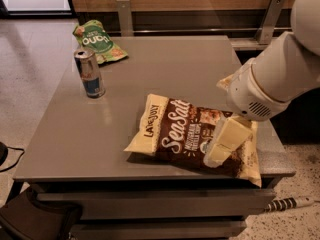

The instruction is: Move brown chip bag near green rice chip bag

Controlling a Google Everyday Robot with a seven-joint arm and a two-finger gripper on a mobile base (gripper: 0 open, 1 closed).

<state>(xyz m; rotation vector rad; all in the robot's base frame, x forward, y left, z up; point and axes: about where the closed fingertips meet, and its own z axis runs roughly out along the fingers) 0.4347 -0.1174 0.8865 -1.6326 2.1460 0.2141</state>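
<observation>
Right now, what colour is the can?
Can: silver and blue, camera view; tool over the brown chip bag.

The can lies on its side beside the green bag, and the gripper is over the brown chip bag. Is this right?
No: the camera view shows the can standing upright beside the green rice chip bag; the gripper is over the brown chip bag.

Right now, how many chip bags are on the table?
2. The brown chip bag lies front-right on the table, with the gripper over its right end. The green rice chip bag sits at the far left corner, behind the can.
</observation>
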